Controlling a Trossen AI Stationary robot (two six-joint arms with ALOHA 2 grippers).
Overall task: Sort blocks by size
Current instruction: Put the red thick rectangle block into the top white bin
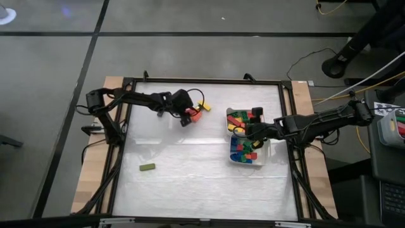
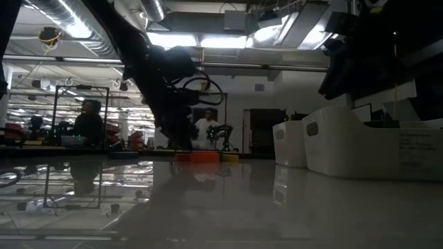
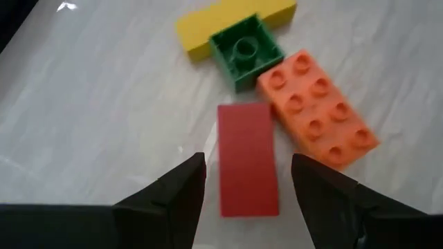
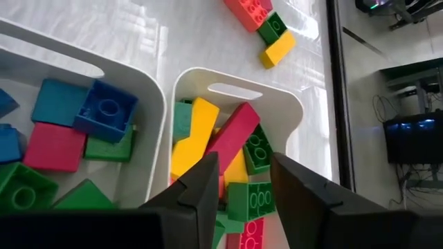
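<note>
White and glossy, the table (image 1: 190, 183) fills a dark frame that stands on a grey floor. Seen from above, the left gripper (image 1: 186, 116) hangs over a small cluster of blocks (image 1: 197, 111) near the far edge — red, orange and yellow ones lie together there. One green bar (image 1: 147, 167) lies alone, well apart, toward the near left side. On the right side two white trays stand side by side; the far tray (image 1: 229, 118) and the near tray (image 1: 267, 152) both hold many coloured blocks. The right gripper (image 1: 245, 130) is above them, about where the two trays meet.

From table height, the left arm comes down to the cluster, and the trays (image 2: 360, 142) stand at the right. Behind the table a big workshop shows, with a person (image 2: 88, 123) sitting far away.

In the left wrist view, the fingers (image 3: 176, 194) are spread apart and hold nothing. A red bar (image 3: 247, 159) lies between them, flat on the table. Just beside it is an orange brick (image 3: 318, 107), then a green cube (image 3: 246, 50) touching a yellow bar (image 3: 232, 19).

In the right wrist view, the fingers (image 4: 197, 187) stand a little apart over the tray with long bars — yellow, red and green ones are piled inside. They grasp nothing. The other tray holds short blue, red and green blocks.
</note>
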